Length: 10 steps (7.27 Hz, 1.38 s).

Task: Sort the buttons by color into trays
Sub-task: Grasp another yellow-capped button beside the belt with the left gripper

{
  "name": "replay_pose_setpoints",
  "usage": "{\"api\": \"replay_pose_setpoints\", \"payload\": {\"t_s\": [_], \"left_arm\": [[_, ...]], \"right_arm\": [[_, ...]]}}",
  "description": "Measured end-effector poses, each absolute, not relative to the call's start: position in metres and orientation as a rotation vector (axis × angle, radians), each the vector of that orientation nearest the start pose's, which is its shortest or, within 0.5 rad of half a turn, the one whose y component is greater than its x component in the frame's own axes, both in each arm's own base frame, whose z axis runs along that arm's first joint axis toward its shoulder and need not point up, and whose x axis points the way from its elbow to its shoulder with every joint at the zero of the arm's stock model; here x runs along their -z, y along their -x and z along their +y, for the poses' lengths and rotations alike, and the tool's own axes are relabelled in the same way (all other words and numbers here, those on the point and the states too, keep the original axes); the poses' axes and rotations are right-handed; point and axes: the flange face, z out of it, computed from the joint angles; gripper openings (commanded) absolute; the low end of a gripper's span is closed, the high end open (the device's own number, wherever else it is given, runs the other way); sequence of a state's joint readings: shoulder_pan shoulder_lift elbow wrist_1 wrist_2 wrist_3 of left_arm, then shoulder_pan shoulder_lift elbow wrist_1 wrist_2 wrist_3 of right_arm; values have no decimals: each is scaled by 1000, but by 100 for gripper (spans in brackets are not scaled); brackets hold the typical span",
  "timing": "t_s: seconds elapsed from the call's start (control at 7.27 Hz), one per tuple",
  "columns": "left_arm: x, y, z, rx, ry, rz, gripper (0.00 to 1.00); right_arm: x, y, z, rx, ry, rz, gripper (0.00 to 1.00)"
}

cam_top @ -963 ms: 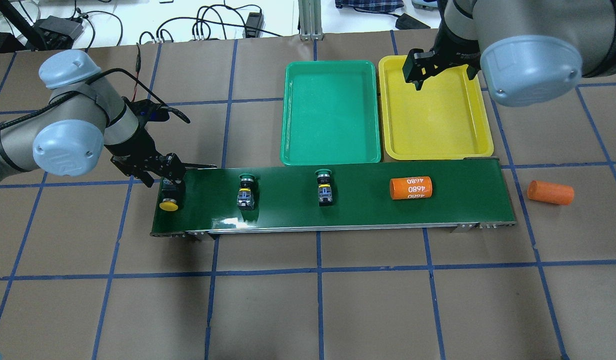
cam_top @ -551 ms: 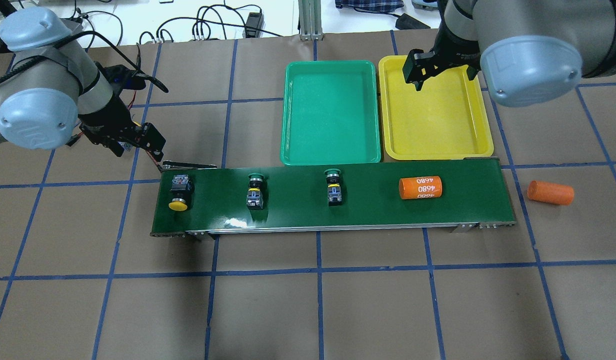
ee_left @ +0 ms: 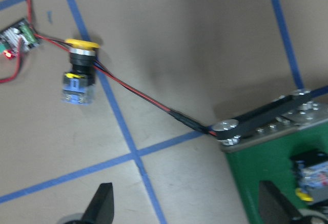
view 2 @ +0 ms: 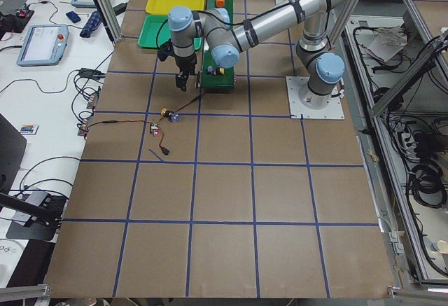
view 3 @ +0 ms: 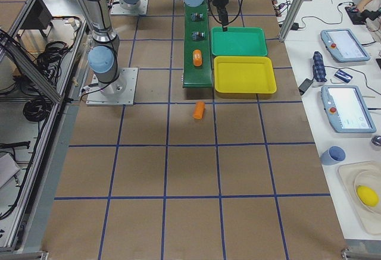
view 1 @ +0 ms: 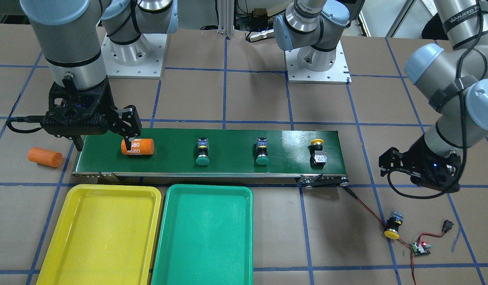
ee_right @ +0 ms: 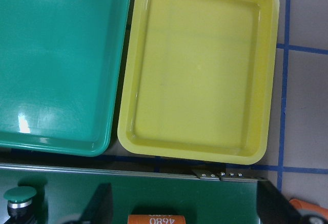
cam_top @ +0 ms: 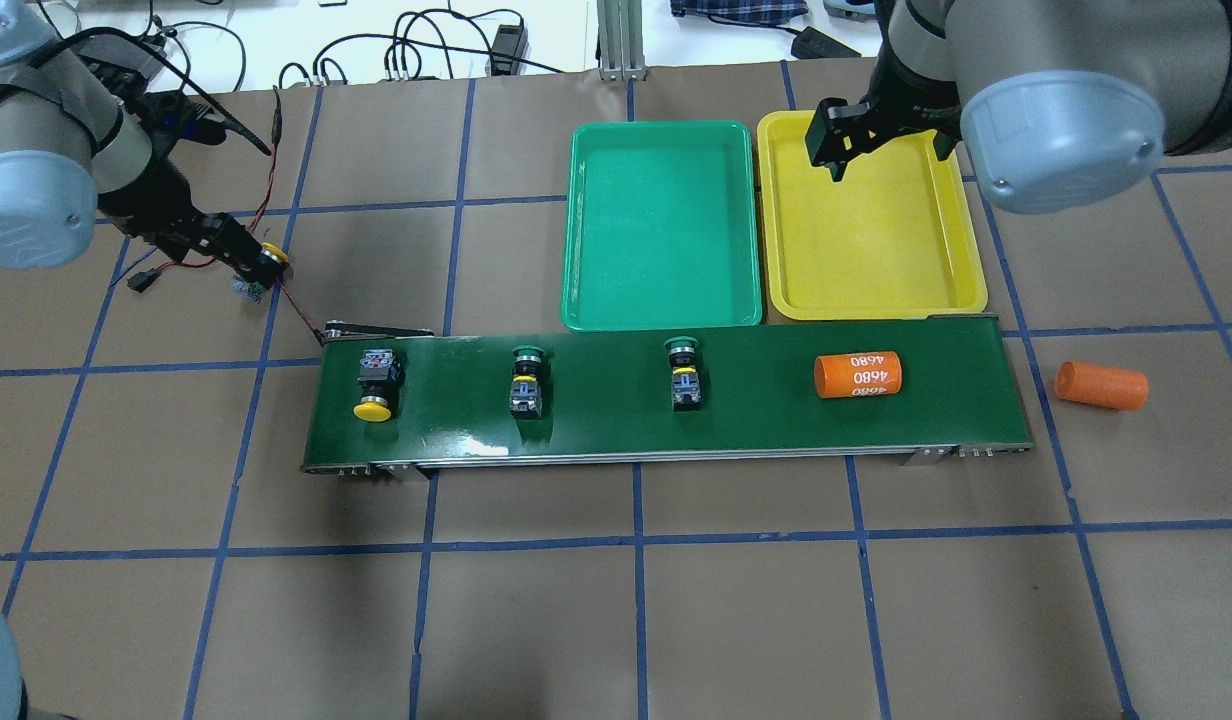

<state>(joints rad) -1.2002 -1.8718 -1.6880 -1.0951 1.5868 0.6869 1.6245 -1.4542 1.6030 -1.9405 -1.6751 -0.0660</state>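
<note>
**On the conveyor belt (cam_top: 596, 420), three buttons; on the desk (cam_top: 636, 600), a fourth**

Along the belt from the robot's left lie a yellow-capped button (cam_top: 373, 385), a first green-capped button (cam_top: 526, 380), a second green-capped button (cam_top: 684, 375) and an orange cylinder marked 4680 (cam_top: 857, 375). The stray yellow-capped button (view 1: 393, 227) lies on the desk past the belt's left end, across a red wire (ee_left: 143, 93) and near a small circuit board (view 1: 420, 248).

The left gripper (ee_left: 184, 208) hovers over the desk near that stray button, fingers spread wide and apart from it. The right gripper (ee_right: 187, 208) hangs above the belt's right part by the yellow tray (cam_top: 876, 250), also spread wide. In its wrist view the marked cylinder shows low between the fingertips.

The green tray (cam_top: 661, 225) sits just beside the yellow one, both along the belt's far side. A plain orange cylinder (cam_top: 1100, 385) lies on the desk beyond the belt's right end.
</note>
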Motion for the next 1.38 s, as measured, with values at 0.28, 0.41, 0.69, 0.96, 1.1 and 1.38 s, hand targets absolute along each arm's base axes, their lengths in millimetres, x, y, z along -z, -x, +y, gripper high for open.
{"api": "replay_pose_setpoints", "payload": {"t_s": [0.28, 0.41, 0.69, 0.96, 1.1, 1.38], "left_arm": [[-272, -126, -619, 119, -541, 3021, 100], [-252, -132, -627, 124, -556, 3022, 100], [-224, -134, -637, 151, -609, 3034, 95], [-205, -135, -645, 181, -671, 3038, 46], [-198, -136, -646, 177, -679, 3043, 31], [-191, -136, -647, 169, -686, 3052, 0]], "right_arm": [[-452, -153, -549, 357, 174, 3222, 100], [-452, -153, -549, 357, 174, 3222, 100], [-452, -153, -549, 357, 174, 3223, 100], [-452, -153, -549, 357, 174, 3222, 100], [-452, -153, -549, 357, 174, 3222, 100], [-452, -153, -549, 357, 174, 3222, 100]]}}
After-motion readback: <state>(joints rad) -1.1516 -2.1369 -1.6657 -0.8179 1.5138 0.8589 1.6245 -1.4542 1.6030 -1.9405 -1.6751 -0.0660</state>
